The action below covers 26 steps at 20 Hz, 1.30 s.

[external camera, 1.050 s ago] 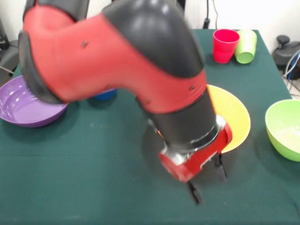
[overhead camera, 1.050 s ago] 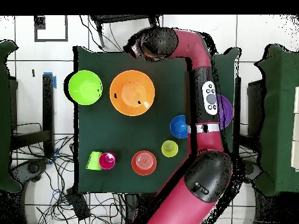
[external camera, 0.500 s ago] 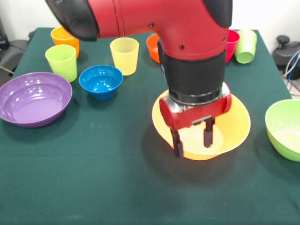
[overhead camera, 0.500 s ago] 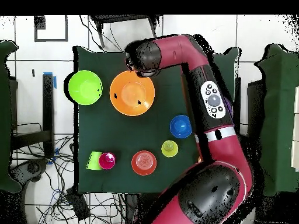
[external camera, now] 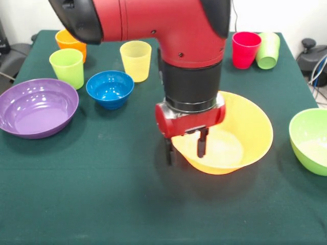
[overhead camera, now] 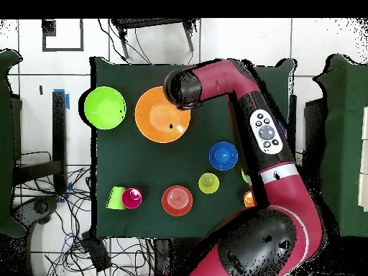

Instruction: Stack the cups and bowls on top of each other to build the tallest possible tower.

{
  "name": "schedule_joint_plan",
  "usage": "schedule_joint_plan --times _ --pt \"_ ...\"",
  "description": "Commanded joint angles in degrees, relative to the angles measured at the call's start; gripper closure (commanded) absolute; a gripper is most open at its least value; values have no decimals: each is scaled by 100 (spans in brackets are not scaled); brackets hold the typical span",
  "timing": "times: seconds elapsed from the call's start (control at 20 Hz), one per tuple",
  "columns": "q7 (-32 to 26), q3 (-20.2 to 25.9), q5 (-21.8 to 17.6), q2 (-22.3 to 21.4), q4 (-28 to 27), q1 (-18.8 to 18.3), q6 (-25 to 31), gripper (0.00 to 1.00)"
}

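Observation:
My gripper [external camera: 185, 149] hangs open over the left rim of the large orange-yellow bowl [external camera: 240, 133], one finger inside it and the other outside on the cloth side. The same bowl [overhead camera: 158, 115] shows from above beside the arm's wrist. The purple bowl [external camera: 36, 107], the small blue bowl [external camera: 110, 88] and the green bowl [external camera: 311, 140] stand apart. Yellow cup [external camera: 136, 60], lime green cup [external camera: 67, 67] and orange cup [external camera: 70, 41] stand upright at the back left. A red cup [external camera: 245, 49] has a green cup [external camera: 268, 49] leaning on it. No tower stands.
From above, a red-orange bowl [overhead camera: 177, 200] sits between the yellow cup [overhead camera: 208, 182] and the red cup [overhead camera: 131, 198]; the arm hides it in the front view. The green table [external camera: 102, 204] has cables and a dark device off its right edge.
The gripper swung up from the table in front of the orange-yellow bowl, straightened to point down, then shifted left from the bowl's middle to straddle its left rim.

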Motion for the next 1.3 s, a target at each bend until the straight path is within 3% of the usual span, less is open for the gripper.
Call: schedule_joint_plan --times 0.05,0.15,0.55,1.3 --pt "706 -1215 -526 90 591 204 -606 0" --pt "658 -1340 -440 117 627 232 -651 0" --pt "-37 -1500 317 345 603 313 154 0" --pt "-445 -1470 1135 388 715 379 276 0"
